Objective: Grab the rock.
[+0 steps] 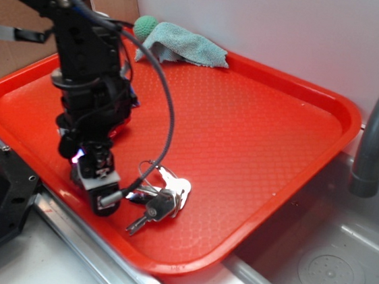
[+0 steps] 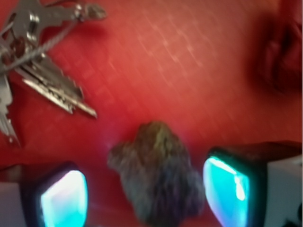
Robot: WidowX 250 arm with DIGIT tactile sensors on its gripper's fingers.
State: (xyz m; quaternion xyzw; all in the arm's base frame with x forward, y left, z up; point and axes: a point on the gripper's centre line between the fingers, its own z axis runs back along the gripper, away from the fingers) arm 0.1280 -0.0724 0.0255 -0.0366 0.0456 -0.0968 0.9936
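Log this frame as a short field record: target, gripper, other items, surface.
target: rock, brown and lumpy, lying on the tray between the two fingers
gripper: gripper open, straddling the rock, pads not yet touching it
keys: key bunch beside the gripper
cloth: teal cloth at the tray's far edge
surface: red tray next to a sink
grasp: not yet made

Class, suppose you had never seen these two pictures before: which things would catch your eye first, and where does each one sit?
The big red tray fills the outside view, with the black robot arm bent low over its near left side. Beside the gripper lies a bunch of keys, and a blue-green cloth is bunched at the tray's far edge. In the wrist view, a rough brown rock sits between the two glowing turquoise fingers, which stand open on either side.
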